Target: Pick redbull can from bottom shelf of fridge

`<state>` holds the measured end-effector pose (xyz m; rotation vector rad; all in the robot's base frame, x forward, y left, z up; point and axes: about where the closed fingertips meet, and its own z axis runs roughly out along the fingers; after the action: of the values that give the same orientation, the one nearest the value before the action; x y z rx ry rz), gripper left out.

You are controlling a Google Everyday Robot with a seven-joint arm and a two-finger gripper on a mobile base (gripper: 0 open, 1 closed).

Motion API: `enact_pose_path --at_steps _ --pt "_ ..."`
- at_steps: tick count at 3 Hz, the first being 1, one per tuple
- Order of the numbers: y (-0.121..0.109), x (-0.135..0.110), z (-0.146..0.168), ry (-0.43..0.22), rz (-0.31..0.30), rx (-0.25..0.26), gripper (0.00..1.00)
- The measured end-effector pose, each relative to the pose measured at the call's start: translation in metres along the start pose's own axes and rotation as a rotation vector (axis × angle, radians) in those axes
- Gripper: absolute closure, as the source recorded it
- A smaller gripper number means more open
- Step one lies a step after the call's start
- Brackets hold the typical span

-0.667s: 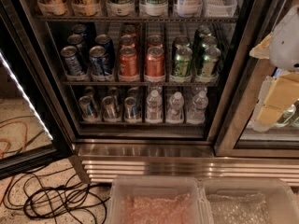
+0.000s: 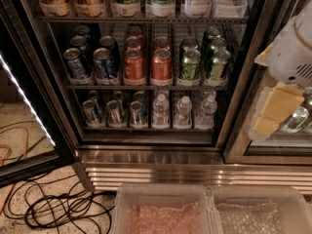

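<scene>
Your pincer (image 2: 271,115) hangs at the right, in front of the fridge (image 2: 156,168).
It is open. It sits well apart from the bottom-shelf bench (image 2: 146,128). The redbull can (image 2: 91,113) stands upright at that bench's front-left corner beside other slim cans, with the water bottles (image 2: 183,112) toward its right edge.

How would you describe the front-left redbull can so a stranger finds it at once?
In the open fridge, left of the gripper, find the bottom shelf, under the rack of blue, orange and green cans. The redbull can stands at its front left corner. Its neighbours, two like cans then clear water bottles, all stand to its right.
</scene>
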<state>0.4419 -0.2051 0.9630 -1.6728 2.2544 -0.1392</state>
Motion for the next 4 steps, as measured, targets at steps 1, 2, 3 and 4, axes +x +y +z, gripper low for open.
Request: enact_pose_path --at_steps 1,2,3,4 --pt "0.008 -0.014 0.045 0.021 0.057 0.041 0.0" --pt "0.013 -0.023 0.092 0.016 0.091 0.056 0.0" --pt "0.013 -0.023 0.092 0.016 0.091 0.056 0.0" --pt "0.026 -0.036 0.108 0.038 0.081 0.083 0.0"
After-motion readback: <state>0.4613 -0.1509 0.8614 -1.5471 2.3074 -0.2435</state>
